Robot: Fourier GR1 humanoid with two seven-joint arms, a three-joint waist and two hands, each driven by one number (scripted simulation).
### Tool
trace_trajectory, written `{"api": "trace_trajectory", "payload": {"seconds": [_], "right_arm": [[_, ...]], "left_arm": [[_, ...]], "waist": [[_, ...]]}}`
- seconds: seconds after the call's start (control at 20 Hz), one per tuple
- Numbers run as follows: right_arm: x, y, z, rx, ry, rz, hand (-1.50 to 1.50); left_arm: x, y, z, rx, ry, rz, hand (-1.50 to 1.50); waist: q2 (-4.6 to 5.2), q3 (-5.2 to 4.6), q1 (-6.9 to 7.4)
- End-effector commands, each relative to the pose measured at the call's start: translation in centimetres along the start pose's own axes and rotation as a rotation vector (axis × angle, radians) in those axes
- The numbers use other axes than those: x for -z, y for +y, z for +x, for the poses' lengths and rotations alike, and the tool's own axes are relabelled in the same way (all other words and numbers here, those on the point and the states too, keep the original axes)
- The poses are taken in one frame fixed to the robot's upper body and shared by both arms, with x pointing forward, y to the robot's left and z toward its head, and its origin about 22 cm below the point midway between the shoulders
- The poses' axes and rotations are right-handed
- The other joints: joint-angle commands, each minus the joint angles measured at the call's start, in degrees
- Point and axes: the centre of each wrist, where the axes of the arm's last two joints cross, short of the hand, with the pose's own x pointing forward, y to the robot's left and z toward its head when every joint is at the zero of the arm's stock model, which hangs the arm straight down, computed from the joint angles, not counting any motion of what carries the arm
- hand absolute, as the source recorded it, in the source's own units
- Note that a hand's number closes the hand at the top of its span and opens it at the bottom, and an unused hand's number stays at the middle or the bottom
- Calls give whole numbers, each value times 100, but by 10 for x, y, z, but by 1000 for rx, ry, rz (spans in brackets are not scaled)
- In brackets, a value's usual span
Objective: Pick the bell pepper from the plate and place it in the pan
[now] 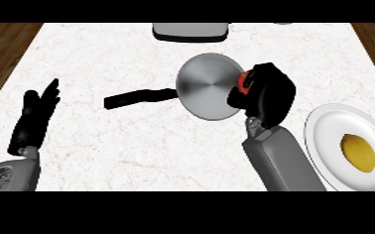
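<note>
The right hand (pixel 270 95), right of centre, is curled round the red bell pepper (pixel 244 81), holding it at the right rim of the round steel pan with a black handle (pixel 209 87). The round white plate (pixel 322 131), lower right, carries a yellow oval item (pixel 358 152). The left hand (pixel 35 114) rests open at the left edge.

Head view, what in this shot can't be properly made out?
All head view.
Mostly hidden: the bell pepper, by the right hand curled round it; only a red sliver shows by the pan.
Cut off at the right edge: the plate and the yellow item on it.
Cut off at the top edge: a grey object, unidentifiable.
</note>
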Motion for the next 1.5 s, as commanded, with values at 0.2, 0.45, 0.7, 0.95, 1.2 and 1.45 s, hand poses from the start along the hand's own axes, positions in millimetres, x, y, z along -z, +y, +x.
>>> {"api": "trace_trajectory", "payload": {"seconds": [0.2, 0.45, 0.7, 0.95, 1.2, 1.45], "right_arm": [[48, 56, 1, 120, 176, 40, 150], [58, 81, -5, 216, 196, 61, 150], [64, 96, -15, 307, 256, 110, -150], [68, 103, -12, 360, 216, 89, -150], [69, 106, -17, 450, 189, -16, -150], [76, 99, -6, 538, 169, -146, -150]], "left_arm": [[-3, 0, 4, 9, -18, -27, 0], [4, -2, 4, -12, -40, -24, 0], [-2, -10, 4, 4, -32, -41, 0], [5, -13, 6, 10, -35, -37, 0], [16, -10, 32, 7, -56, -42, 0], [4, -12, 10, 5, -38, -60, 0]], "waist": [[31, 8, 147], [86, 10, 218], [100, 19, 318], [133, 16, 316], [167, 26, 356], [104, 18, 379]]}}
